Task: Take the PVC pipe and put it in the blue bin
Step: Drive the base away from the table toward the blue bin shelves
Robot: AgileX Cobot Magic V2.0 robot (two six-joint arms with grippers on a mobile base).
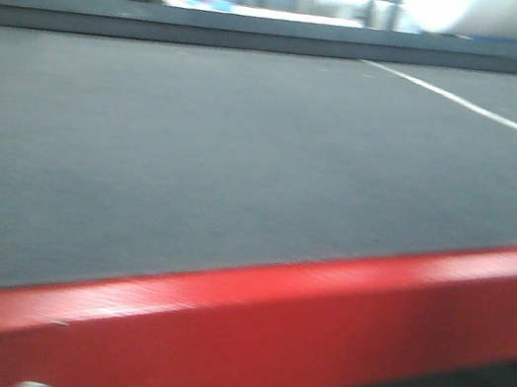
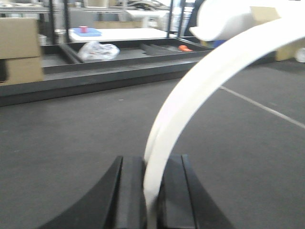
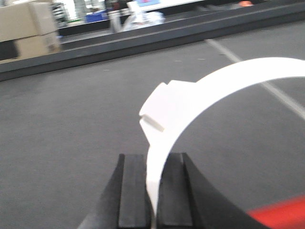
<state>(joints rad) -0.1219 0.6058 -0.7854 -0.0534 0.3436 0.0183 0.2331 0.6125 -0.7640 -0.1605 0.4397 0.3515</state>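
Left hand (image 2: pixel 151 160): black pads drawn close together, with only a white curved band (image 2: pixel 200 71) rising through the seam; no task item is held. Right hand (image 3: pixel 152 157) is the same, pads together around its own white band (image 3: pixel 228 78), which here carries a blocky clip (image 3: pixel 164 107) that the left wrist view lacks. The PVC pipe shows in no view, so its location can't be told. The front view shows neither hand, only the dark grey worktop (image 1: pixel 246 151), its red front edge (image 1: pixel 317 314) and a white line (image 1: pixel 474 109) on the surface. Both wrist views show cardboard boxes (image 2: pixel 19 52) at far left. Both wrist views show a crumpled plastic bag (image 2: pixel 97 50) in the tray behind. The background is blurred.
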